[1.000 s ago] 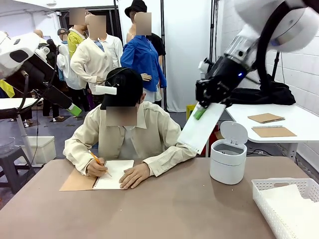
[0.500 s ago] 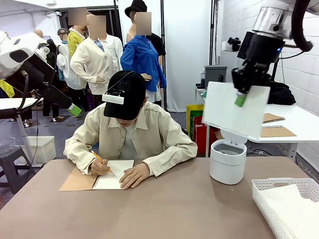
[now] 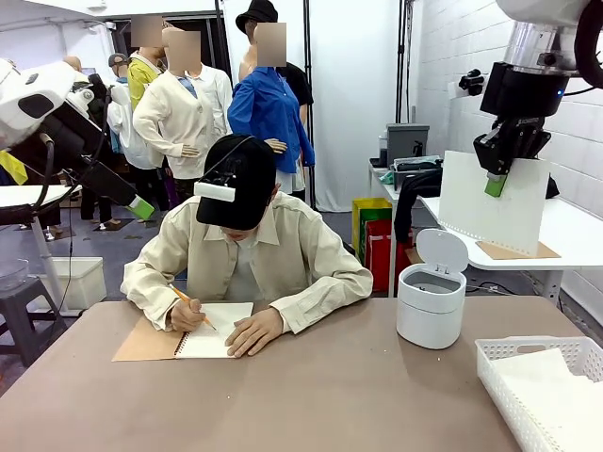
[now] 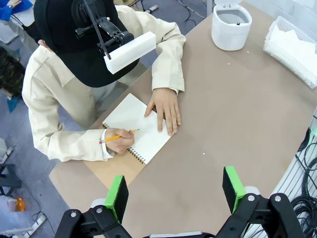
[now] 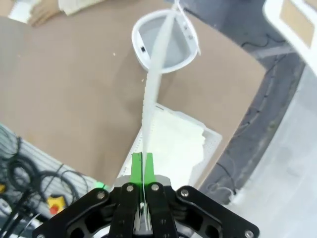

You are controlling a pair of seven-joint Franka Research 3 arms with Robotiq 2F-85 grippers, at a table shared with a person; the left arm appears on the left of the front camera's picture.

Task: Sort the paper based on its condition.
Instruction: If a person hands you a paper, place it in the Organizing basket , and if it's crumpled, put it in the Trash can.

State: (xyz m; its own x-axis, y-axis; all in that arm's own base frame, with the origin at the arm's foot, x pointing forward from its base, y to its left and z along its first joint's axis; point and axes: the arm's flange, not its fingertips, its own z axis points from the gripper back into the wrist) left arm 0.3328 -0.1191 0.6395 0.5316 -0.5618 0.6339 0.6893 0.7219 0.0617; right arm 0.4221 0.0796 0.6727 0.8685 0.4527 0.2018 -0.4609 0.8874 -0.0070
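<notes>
White paper (image 3: 495, 215), green-padded black hand (image 3: 497, 181), white lattice tray (image 3: 528, 395), seemingly brown table (image 3: 311, 395).

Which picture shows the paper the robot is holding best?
The front view: the sheet hangs flat-on from the right gripper, so its whole face shows. The right wrist view sees the same sheet edge-on, as a thin strip between the fingers.

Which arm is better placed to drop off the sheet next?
Right. Its claw is shut on the sheet, high above the bin and the tray. The left claw is open, hovering near the person's notebook.
</notes>
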